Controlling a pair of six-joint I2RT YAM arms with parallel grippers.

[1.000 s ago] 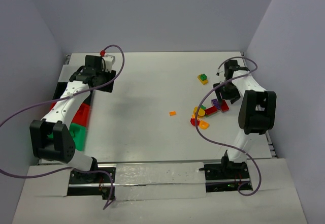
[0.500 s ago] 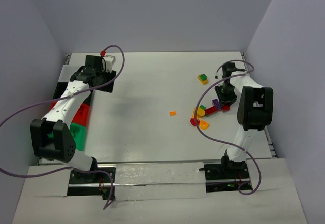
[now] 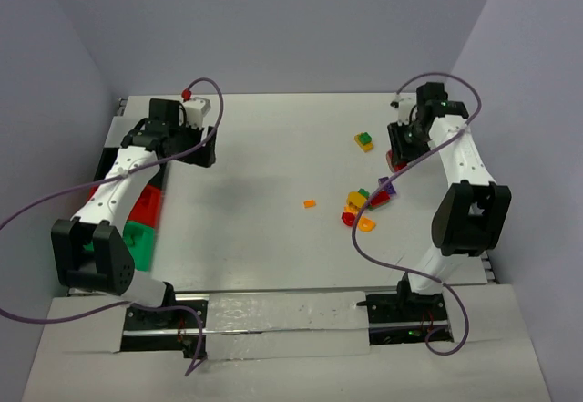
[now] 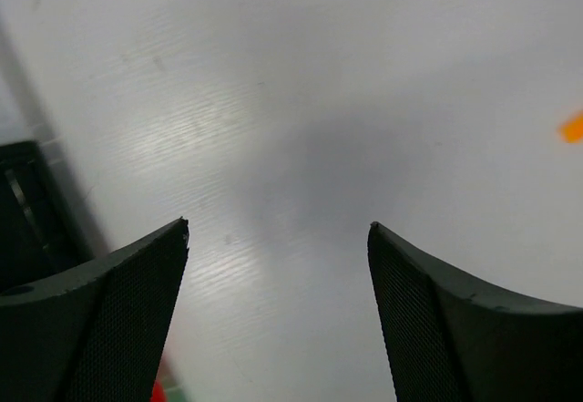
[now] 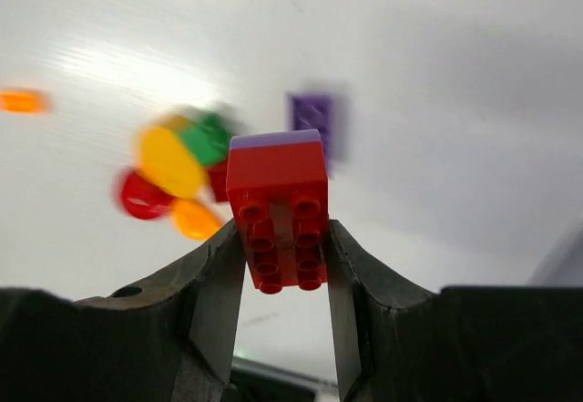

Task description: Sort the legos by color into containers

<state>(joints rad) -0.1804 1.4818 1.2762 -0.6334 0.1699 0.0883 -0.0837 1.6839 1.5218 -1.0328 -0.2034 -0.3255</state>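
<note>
My right gripper [image 3: 397,154] is shut on a red brick [image 5: 278,209] and holds it above the table, just beyond a pile of legos [image 3: 364,206]. The wrist view shows the pile below: a yellow piece [image 5: 170,160], a green one [image 5: 206,138], a purple one [image 5: 312,112], a red ring [image 5: 139,197] and an orange piece [image 5: 194,220]. A green-and-yellow piece [image 3: 364,140] and a small orange piece [image 3: 310,204] lie apart. My left gripper [image 3: 206,147] is open and empty over bare table [image 4: 278,229]. The red bin [image 3: 148,203] and green bin [image 3: 138,241] sit at the left edge.
A black bin [image 4: 27,201] lies beside the left gripper, largely hidden under the left arm in the top view. Purple cables loop off both arms. Walls close the table at the back and both sides.
My right gripper has lifted the red brick out of the pile and moved up and toward the back. The left arm has hardly moved.
</note>
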